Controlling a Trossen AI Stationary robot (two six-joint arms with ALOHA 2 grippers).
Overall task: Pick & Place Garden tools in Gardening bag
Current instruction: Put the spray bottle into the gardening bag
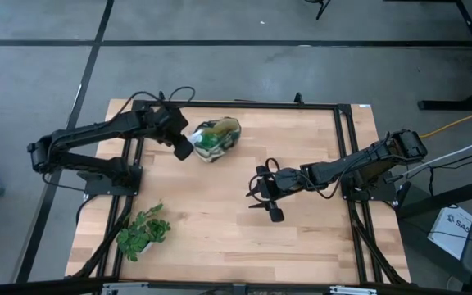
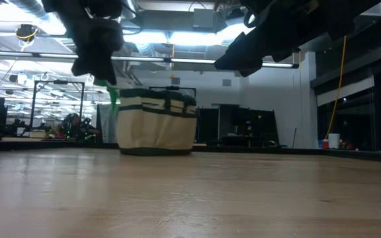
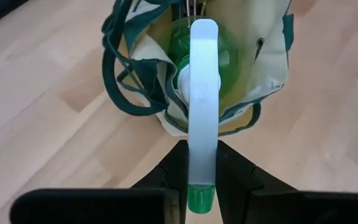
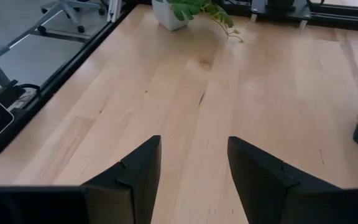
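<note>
Step in hand, as judged: placing the spray bottle into the bag. Left gripper (image 3: pixel 202 171) is clamped on the bottle (image 3: pixel 202 106) by its white trigger head, with the green nozzle tip nearest the wrist between the fingers (image 3: pixel 173 168). The bottle's long axis runs straight out ahead of the gripper, nozzle end back, green body forward and down. The body already sits inside the mouth of the bag (image 3: pixel 272 68), just ahead of the fingertips; the cream rim and dark green straps ring it on all sides. A couple of thin metal parts show deeper in the bag beyond the bottle; can't tell which tool they are.

Next move, as judged: ease further down into the opening until the body rests on something, then spread the fingers and back straight out along the same axis. Risks are snagging a strap loop on retreat and the soft bag tipping if the bottle is pushed sideways.

In the high view the bag stands at the far side of the counter (image 1: pixel 318 246), just right of the left gripper.

Right gripper (image 4: pixel 194 165) is open and empty, hovering over bare counter well apart from the bag. Plant (image 1: pixel 143 233) sits at the near-left corner, not a target. No other tools visible loose on the counter.
</note>
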